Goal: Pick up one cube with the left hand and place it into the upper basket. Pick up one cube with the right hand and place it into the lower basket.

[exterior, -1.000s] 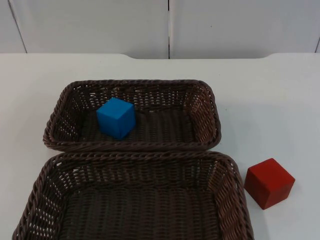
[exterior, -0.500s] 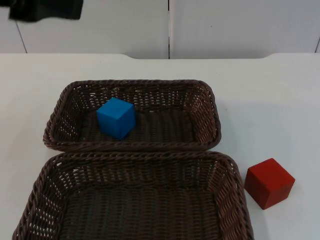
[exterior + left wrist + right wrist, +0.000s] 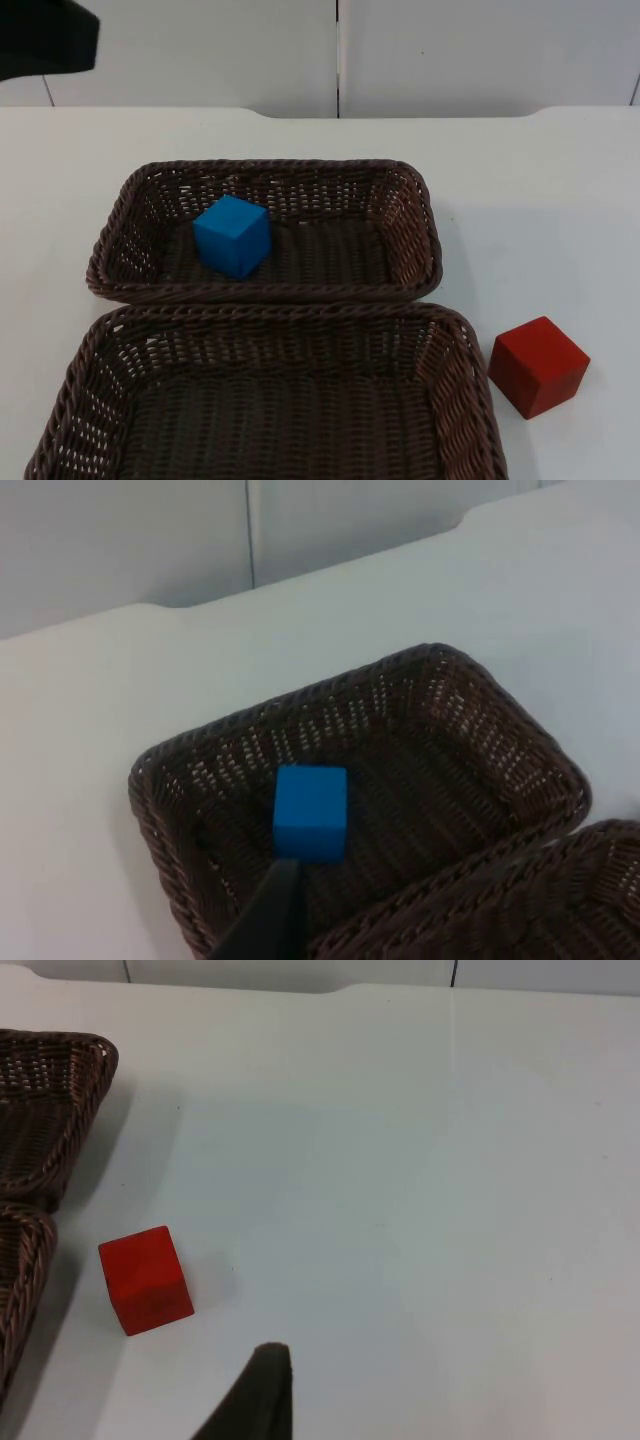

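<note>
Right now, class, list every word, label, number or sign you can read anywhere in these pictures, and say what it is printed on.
None: no readable text, number or sign appears on anything.
The blue cube in the upper basket has plain faces.
The red cube on the table is unmarked.
The lower basket is bare wicker.
</note>
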